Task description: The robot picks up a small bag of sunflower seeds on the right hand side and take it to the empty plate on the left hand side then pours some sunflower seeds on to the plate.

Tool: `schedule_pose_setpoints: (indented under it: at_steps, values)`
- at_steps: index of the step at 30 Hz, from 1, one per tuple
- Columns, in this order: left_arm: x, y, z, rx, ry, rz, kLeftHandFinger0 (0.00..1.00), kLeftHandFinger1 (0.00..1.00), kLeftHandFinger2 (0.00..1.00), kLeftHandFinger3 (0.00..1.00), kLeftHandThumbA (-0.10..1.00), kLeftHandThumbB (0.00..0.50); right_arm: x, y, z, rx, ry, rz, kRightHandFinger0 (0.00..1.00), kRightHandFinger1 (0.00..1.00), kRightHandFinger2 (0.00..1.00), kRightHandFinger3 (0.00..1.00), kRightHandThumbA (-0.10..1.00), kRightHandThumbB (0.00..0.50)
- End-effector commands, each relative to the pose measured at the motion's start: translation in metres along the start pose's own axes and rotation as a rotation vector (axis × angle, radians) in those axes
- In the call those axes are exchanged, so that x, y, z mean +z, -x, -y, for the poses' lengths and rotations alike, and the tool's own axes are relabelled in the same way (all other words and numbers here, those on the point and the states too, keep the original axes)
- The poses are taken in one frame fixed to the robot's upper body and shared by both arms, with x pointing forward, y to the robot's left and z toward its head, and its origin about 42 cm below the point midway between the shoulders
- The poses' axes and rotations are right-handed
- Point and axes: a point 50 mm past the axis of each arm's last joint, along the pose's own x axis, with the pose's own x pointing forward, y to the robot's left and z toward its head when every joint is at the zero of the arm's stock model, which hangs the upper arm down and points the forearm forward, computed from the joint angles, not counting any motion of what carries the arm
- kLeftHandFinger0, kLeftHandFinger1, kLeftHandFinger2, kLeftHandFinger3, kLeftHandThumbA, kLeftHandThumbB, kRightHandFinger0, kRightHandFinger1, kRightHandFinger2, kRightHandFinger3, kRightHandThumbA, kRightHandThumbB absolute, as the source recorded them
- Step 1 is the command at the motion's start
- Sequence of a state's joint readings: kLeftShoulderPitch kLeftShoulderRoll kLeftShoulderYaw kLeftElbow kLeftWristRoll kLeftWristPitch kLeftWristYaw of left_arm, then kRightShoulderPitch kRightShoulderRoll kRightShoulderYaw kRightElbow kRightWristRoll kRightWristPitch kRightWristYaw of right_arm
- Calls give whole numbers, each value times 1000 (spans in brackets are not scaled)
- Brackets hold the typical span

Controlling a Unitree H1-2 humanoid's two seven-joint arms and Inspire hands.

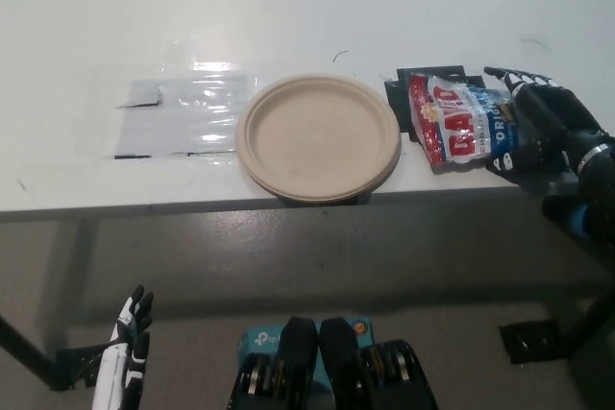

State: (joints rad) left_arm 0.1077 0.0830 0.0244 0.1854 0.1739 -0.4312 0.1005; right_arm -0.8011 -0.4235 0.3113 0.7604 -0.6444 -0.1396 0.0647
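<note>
Right hand had fingers open around right end of seed bag, bag lying on table just right of empty plate. Left hand hung low, fingers apart.

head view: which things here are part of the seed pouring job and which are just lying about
Part of the job:
- red, white and blue bag of sunflower seeds, at the table's right
- round beige paper plate, empty
- black right hand, open around the bag's right end

Just lying about:
- clear plastic sheet left of the plate
- white left hand, resting low below the table edge
</note>
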Motion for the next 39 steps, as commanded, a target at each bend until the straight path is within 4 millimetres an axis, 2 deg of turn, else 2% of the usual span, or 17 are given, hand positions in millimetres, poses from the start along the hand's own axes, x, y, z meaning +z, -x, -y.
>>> schedule_pose_setpoints:
  at_steps: [1,8,13,14,15,16,17,18,19,20,23,25,27,29,32,36,39]
  values:
    - [4,1,-6,12,-8,48,1000,1000,1000,1000,1000,60,14,-13,27,-65,36,47,1000,1000,1000,1000,1000,442]
    - [5,1,-6,12,-5,49,1000,1000,1000,1000,1000,47,9,-25,15,19,15,-16,1000,1000,1000,1000,1000,470]
    - [6,-1,-6,6,-5,51,1000,1000,1000,1000,1000,65,11,-41,-2,76,55,-59,1000,1000,1000,1000,962,485]
    - [6,-1,-5,3,1,49,1000,1000,1000,1000,1000,72,13,-43,-6,58,52,-41,1000,1000,1000,1000,762,449]
    - [6,-1,-5,3,4,51,1000,1000,1000,1000,1000,62,17,-47,-9,40,57,-40,1000,1000,1000,1000,484,368]
    - [6,0,-6,0,0,50,1000,1000,1000,1000,1000,53,19,-47,-16,-1,124,-36,507,590,649,725,93,237]
    - [7,0,-5,-2,-1,50,1000,1000,1000,1000,1000,51,18,-46,-17,-19,153,-32,279,427,596,603,-92,292]
    - [7,-1,-5,-4,-6,53,1000,1000,1000,1000,1000,53,18,-46,-20,-30,185,-39,56,238,433,424,-98,259]
    - [8,-2,-5,-6,-11,56,1000,1000,1000,1000,1000,54,17,-46,-24,-22,199,-71,2,115,390,311,-100,227]
    - [9,-2,-5,-6,-15,58,1000,1000,1000,1000,1000,44,16,-45,-27,-12,200,-90,0,161,571,417,-100,215]
    - [9,-3,-7,-4,-11,64,1000,1000,1000,1000,1000,49,15,-43,-32,-20,181,-91,0,303,758,585,-100,215]
    - [11,-6,-10,-4,-14,65,1000,1000,1000,1000,1000,46,17,-43,-36,-36,158,-80,0,366,814,677,-100,184]
    - [11,-7,-11,-7,-22,73,1000,1000,1000,1000,1000,36,18,-41,-39,-54,142,-70,0,307,742,625,-100,145]
    - [11,-7,-10,-12,-25,69,1000,1000,1000,1000,1000,43,15,-38,-45,-75,106,-65,0,315,760,658,-100,117]
    - [8,-2,-10,-13,-23,58,1000,1000,1000,1000,1000,38,12,-30,-56,-118,42,-44,0,242,673,602,-100,88]
    - [7,0,-11,-7,-15,55,1000,1000,1000,1000,1000,33,8,-23,-65,-154,-28,-38,0,210,640,655,-100,39]
    - [7,0,-10,-11,-19,58,1000,1000,1000,1000,1000,23,6,-18,-69,-193,-88,-38,0,194,616,619,-100,52]
